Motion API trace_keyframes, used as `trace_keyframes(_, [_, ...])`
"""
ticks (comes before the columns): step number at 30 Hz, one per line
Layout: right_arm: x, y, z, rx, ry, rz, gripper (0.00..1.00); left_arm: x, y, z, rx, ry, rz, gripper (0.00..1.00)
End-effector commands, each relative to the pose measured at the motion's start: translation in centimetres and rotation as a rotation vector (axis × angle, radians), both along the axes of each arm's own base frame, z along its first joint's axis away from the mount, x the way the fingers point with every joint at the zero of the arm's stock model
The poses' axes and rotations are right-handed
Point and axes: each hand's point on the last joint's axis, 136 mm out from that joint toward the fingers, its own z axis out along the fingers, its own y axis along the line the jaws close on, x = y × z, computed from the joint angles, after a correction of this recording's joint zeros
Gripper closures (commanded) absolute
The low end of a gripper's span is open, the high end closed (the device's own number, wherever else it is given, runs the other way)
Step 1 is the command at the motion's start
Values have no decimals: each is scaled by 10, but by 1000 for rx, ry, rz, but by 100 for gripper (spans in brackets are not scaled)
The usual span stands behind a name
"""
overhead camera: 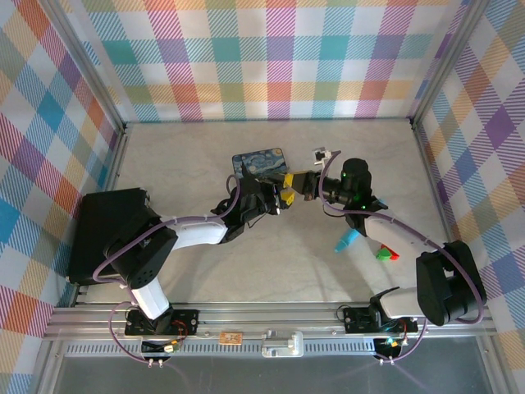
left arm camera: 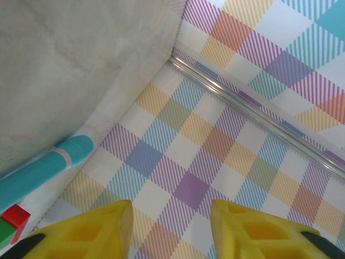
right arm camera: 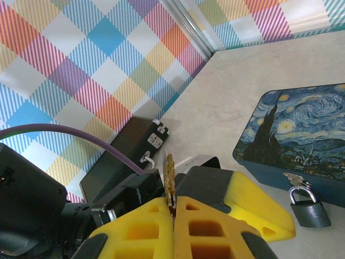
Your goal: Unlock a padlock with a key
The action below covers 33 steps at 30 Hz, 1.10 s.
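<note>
**Key (right arm camera: 169, 170) pinched in right gripper (right arm camera: 173, 208), padlock (right arm camera: 310, 209) beside the blue tin (right arm camera: 302, 135)**

From above, we see the left gripper (overhead camera: 287, 189) and the right gripper (overhead camera: 305, 184) meeting just to the right of the blue tin (overhead camera: 258, 162). A turquoise stick (overhead camera: 346, 240) lies well apart from the tin.

In the left wrist view, the yellow fingers (left arm camera: 89, 229) of the left gripper stand moderately apart, with nothing between them.

In the right wrist view, the right gripper is closed tightly on the key, a thin metal piece that sticks up between its fingers. The padlock rests on the table just beside the wall of the tin, its shackle toward the tin.
</note>
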Motion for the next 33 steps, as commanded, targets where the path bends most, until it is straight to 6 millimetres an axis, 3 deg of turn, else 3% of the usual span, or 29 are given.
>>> trace_keyframes(1, [-7, 5, 4, 10, -39, 39, 100, 2, -2, 23, -141, 28, 31, 60])
trace_keyframes(9, [-9, 4, 0, 9, -23, 40, 100, 3, -1, 22, -150, 26, 41, 75])
trace_keyframes(15, [-11, 2, 4, 3, -34, 31, 100, 4, 4, 14, -134, 28, 59, 100])
trace_keyframes(19, [-15, 0, 5, -3, -37, 33, 100, 6, 10, 6, -95, 24, 77, 100])
trace_keyframes(20, [-16, -1, 6, -4, -37, 30, 96, 8, 12, 4, -82, 18, 80, 100])
trace_keyframes(24, [-19, -11, 9, -27, -30, -28, 50, 22, 27, 8, 35, -110, 94, 100])
trace_keyframes(26, [-21, -19, 11, -46, -37, -70, 38, 29, 36, 12, 135, -197, 87, 100])
trace_keyframes(30, [-22, -34, 9, -103, -38, -153, 26, 39, 50, 22, 485, -400, -5, 100])
trace_keyframes(33, [-23, -36, 3, -134, -21, -159, 23, 37, 57, 33, 782, -551, -87, 100])
